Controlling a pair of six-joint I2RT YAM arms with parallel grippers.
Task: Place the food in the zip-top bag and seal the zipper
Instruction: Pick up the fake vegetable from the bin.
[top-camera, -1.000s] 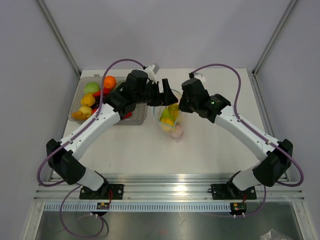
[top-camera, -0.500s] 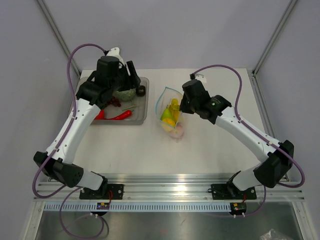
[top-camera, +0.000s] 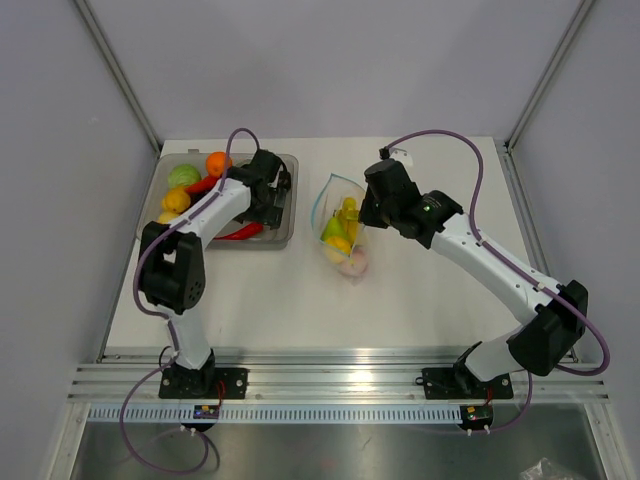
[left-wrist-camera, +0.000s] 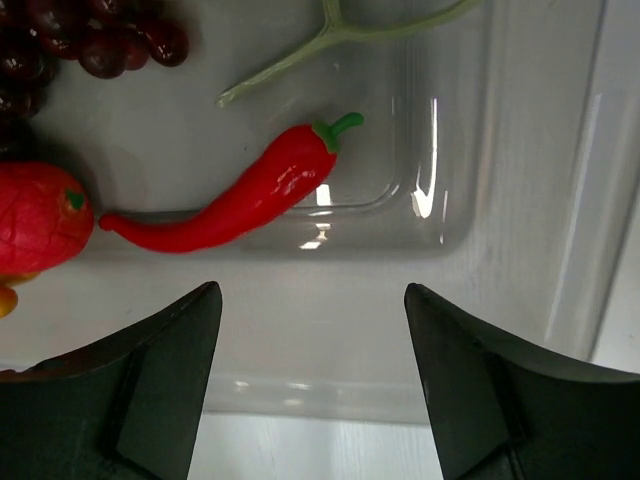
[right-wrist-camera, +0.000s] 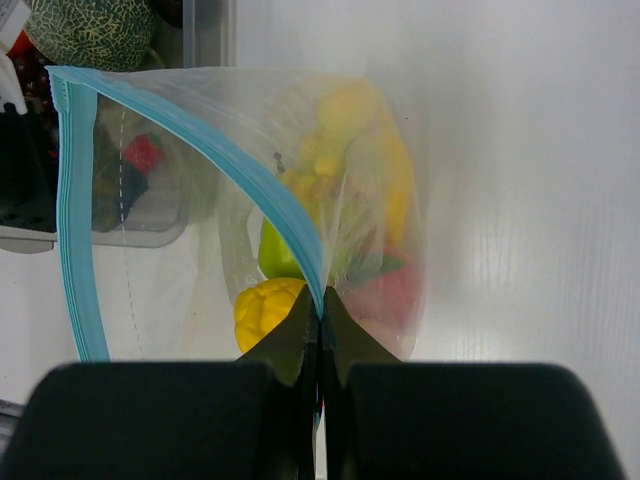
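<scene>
The zip-top bag (top-camera: 341, 240) stands mouth-open at table centre. It holds a yellow banana bunch (right-wrist-camera: 350, 150), a light green fruit (right-wrist-camera: 278, 250), a yellow piece (right-wrist-camera: 265, 310) and a red-pink piece (right-wrist-camera: 385, 290). My right gripper (top-camera: 360, 220) (right-wrist-camera: 321, 300) is shut on the blue-teal zipper (right-wrist-camera: 262, 185) at the mouth's right rim. My left gripper (top-camera: 268, 200) (left-wrist-camera: 310, 292) is open and empty, hovering over the tray's near wall. A red chili (left-wrist-camera: 235, 195) lies just beyond its fingertips.
The rigid clear tray (top-camera: 290, 162) sits at the back left. It holds a green fruit (top-camera: 183, 176), an orange (top-camera: 218, 163), a yellow fruit (top-camera: 176, 200), dark grapes (left-wrist-camera: 100, 40), a red fruit (left-wrist-camera: 35, 215) and a netted melon (right-wrist-camera: 90, 30).
My left arm left the bag's mouth, swung to the tray, then came down; its open gripper now hangs over the tray's right part. The right gripper and bag stayed put.
</scene>
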